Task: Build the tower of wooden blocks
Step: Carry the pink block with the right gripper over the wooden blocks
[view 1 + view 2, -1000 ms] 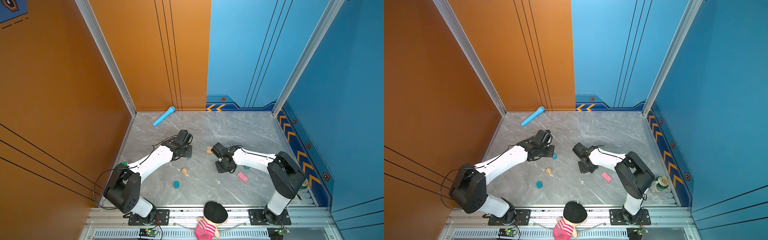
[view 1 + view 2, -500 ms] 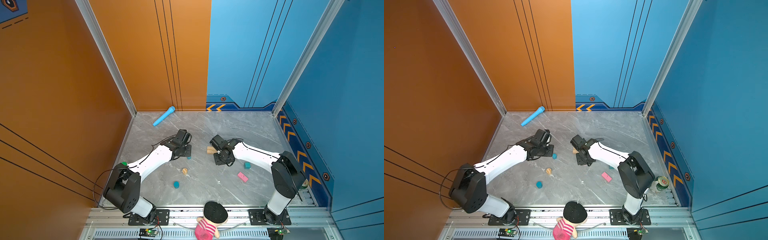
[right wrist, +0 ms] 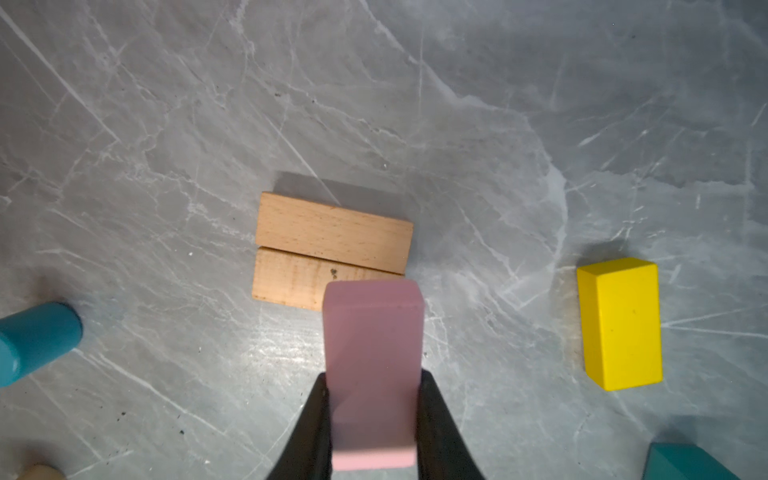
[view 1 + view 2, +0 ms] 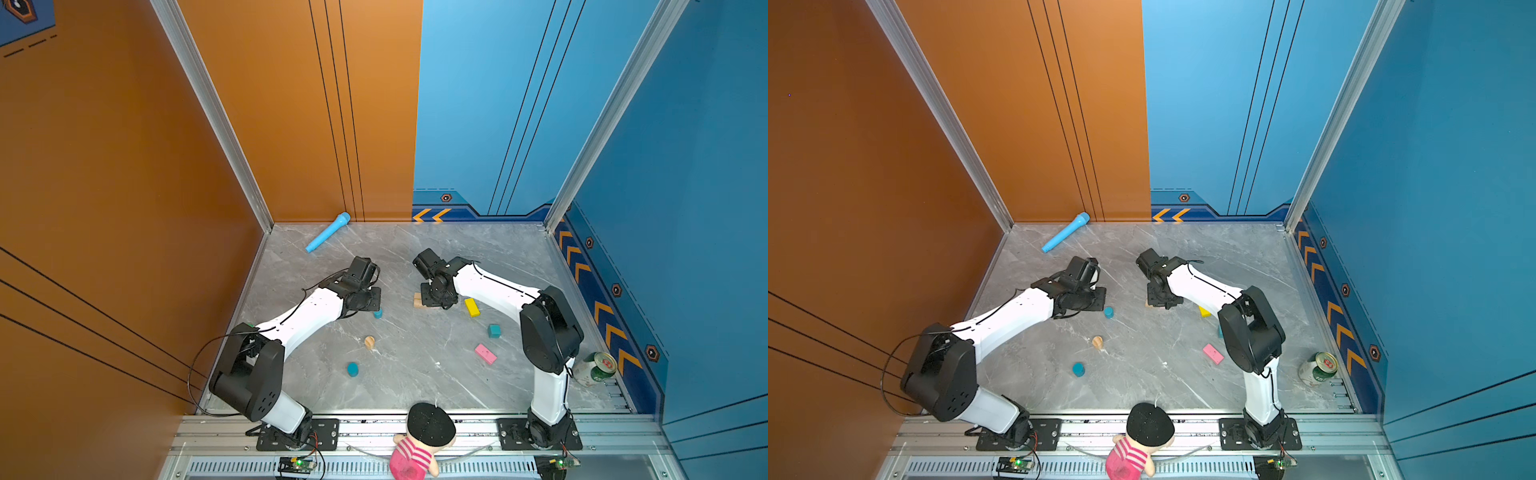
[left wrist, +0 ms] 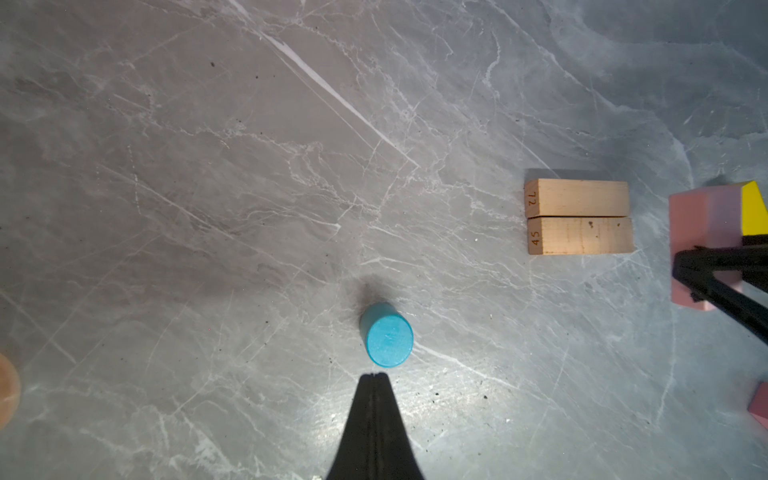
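Note:
Two tan bars (image 3: 332, 249) (image 4: 419, 300) lie flat side by side on the grey floor, with nothing on them; no tower is in view. My right gripper (image 3: 372, 380) (image 4: 434, 296) is shut on a pink bar (image 3: 374, 365), and the bar's far end overlaps the nearer tan bar's edge. My left gripper (image 5: 375, 375) is shut and empty, its tip just short of an upright blue cylinder (image 5: 388, 336) (image 4: 377, 313). Loose blocks on the floor are a yellow bar (image 4: 472, 307), a teal cube (image 4: 493, 331), another pink bar (image 4: 485, 353), a tan cylinder (image 4: 369, 342) and a second blue cylinder (image 4: 353, 368).
A light-blue toy microphone (image 4: 328, 237) lies by the back wall. A green can (image 4: 595, 369) stands upright at the right edge. A doll with a black hat (image 4: 424, 436) sits on the front rail between the arm bases.
My right arm has carried the pink bar left and back to the tan bars, uncovering the yellow bar and teal cube. The left arm has hardly moved.

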You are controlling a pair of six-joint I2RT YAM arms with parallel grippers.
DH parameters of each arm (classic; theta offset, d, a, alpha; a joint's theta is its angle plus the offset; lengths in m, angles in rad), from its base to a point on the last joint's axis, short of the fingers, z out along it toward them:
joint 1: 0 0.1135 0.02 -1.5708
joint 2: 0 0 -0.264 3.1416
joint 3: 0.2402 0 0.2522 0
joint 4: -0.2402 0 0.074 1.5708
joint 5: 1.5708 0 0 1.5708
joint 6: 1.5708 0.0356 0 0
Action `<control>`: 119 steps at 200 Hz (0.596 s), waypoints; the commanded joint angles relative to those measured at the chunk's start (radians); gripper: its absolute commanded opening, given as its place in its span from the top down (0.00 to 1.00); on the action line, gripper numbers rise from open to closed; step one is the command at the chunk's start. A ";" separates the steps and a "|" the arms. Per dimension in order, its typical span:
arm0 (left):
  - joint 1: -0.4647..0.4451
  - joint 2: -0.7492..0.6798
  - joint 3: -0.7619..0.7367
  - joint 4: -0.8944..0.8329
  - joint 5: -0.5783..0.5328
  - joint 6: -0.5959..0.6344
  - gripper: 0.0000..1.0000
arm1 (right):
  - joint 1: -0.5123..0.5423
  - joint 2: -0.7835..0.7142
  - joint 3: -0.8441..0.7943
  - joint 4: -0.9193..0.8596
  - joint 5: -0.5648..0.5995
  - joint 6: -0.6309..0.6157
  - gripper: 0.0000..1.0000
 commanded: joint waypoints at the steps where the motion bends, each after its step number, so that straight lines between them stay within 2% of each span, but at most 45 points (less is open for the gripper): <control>1: 0.013 0.012 0.006 0.010 0.026 0.014 1.00 | -0.007 0.019 0.051 -0.045 0.031 0.027 0.91; 119: 0.039 0.041 0.006 0.019 0.049 0.016 1.00 | -0.029 0.083 0.091 -0.021 0.011 0.104 0.89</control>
